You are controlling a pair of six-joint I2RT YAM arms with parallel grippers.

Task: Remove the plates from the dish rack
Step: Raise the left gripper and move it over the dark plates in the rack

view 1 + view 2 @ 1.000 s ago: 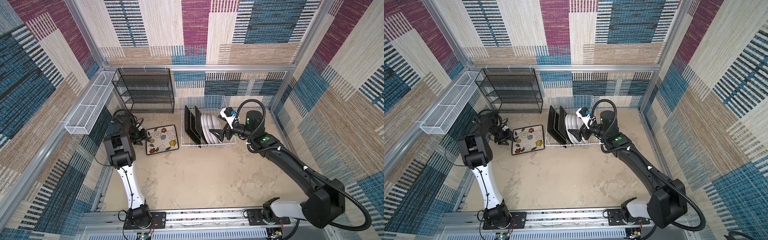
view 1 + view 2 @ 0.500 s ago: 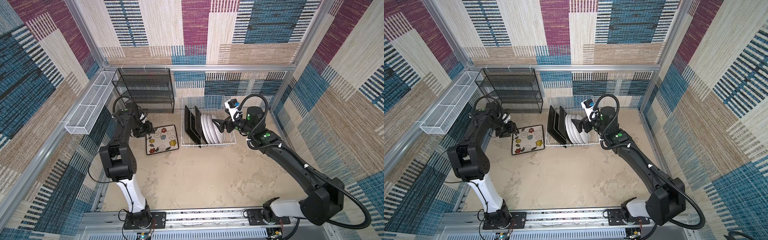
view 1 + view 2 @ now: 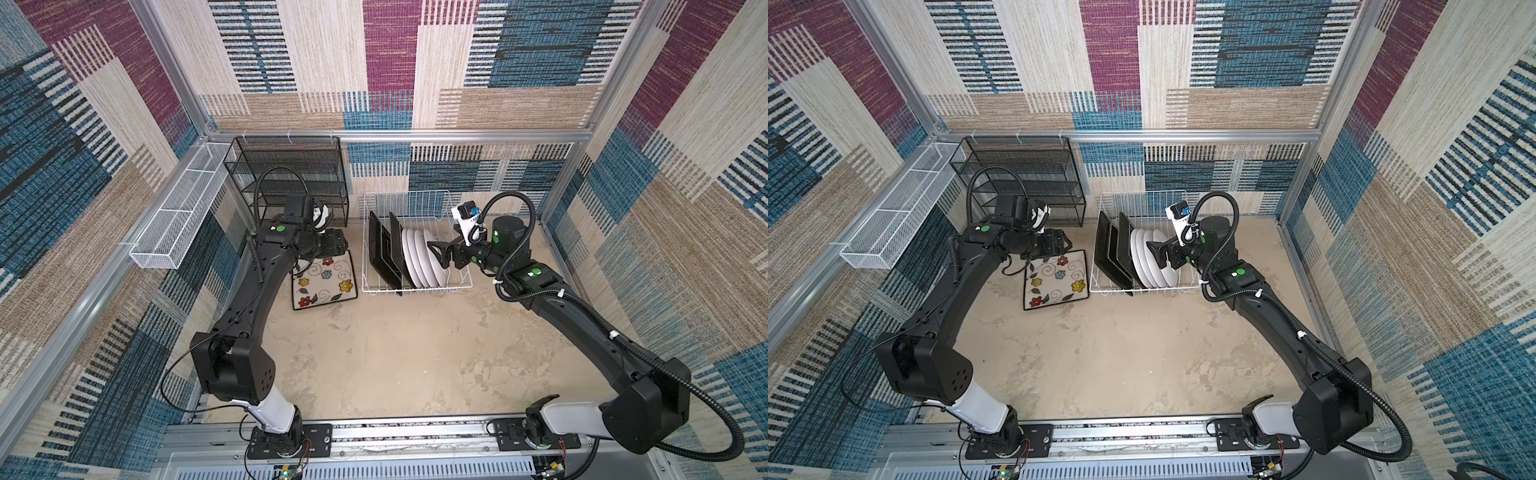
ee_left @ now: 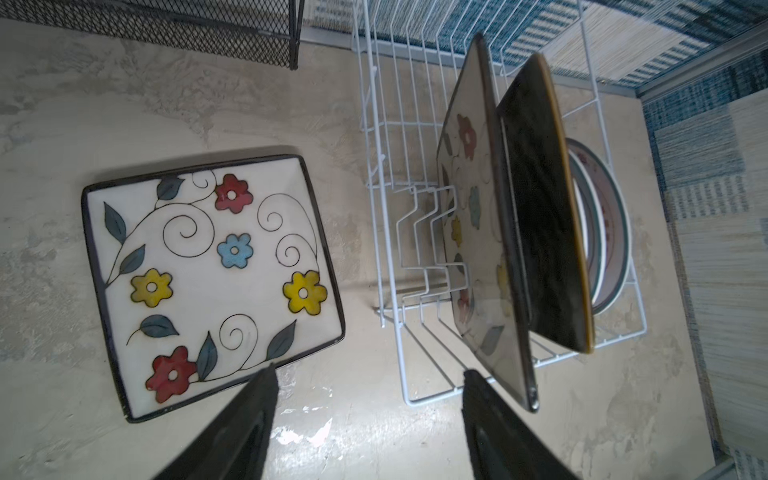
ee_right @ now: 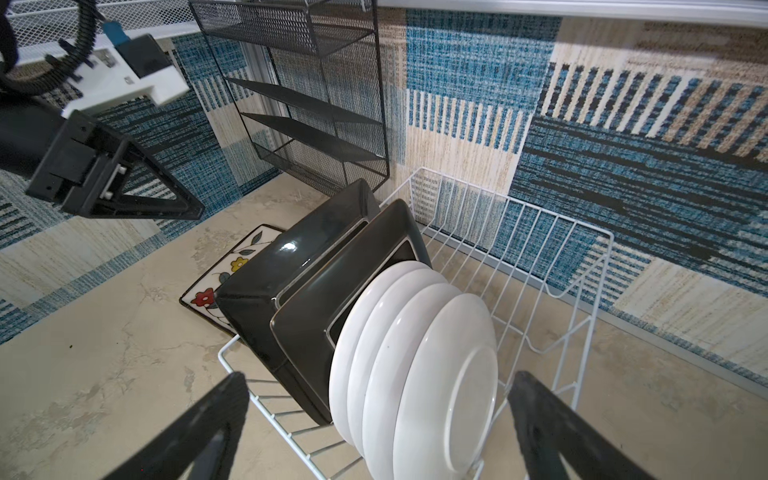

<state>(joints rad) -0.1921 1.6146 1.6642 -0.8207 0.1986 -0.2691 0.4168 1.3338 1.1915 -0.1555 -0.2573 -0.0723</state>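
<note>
Seen from above, the flowered square plate [image 3: 324, 284] lay flat on the table at 6 o'clock of the left gripper [image 3: 342, 246], which was spread and empty. The right gripper [image 3: 437, 254], wide apart and empty, hung over the dish rack [image 3: 407, 203]. The round white plates [image 3: 419, 259] stood just at its 9 o'clock, with two square plates [image 3: 384, 245] upright beyond.

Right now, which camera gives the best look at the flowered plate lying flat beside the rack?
The left wrist view: the flowered plate fills much of the picture, flowers and rim sharp. Both top views show it small, its far edge covered. The right wrist view shows only a corner behind the racked square plates.
</note>
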